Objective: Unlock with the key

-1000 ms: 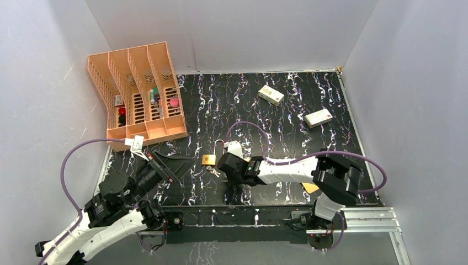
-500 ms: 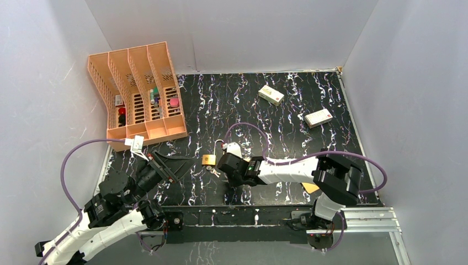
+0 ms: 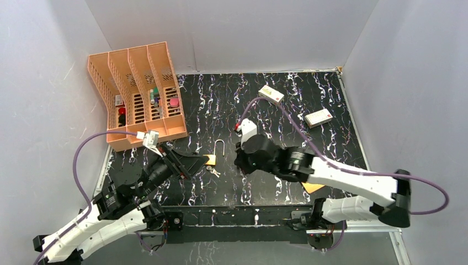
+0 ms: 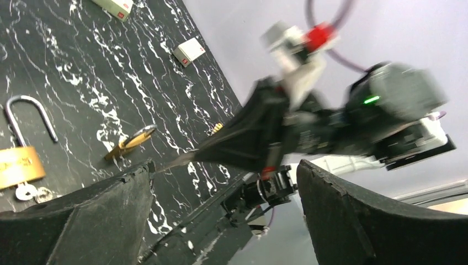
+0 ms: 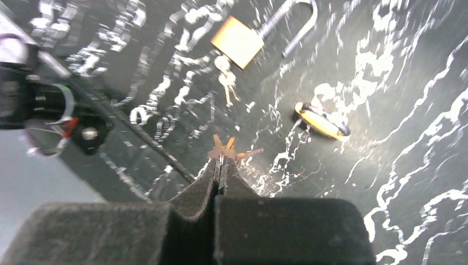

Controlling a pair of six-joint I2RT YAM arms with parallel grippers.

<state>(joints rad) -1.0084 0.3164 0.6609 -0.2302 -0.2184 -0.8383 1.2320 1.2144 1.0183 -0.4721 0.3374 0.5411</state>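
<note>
Black tabletop veined white, enclosed by plain pale walls, carries the key (tiny, silver, a small bunch on a ring) lying flat just beside the brass padlock, left gripper spread wide nearby, right gripper pinched fully together.

The right end effector has closed and risen well above the table. The left end effector has stayed beside the padlock.
</note>
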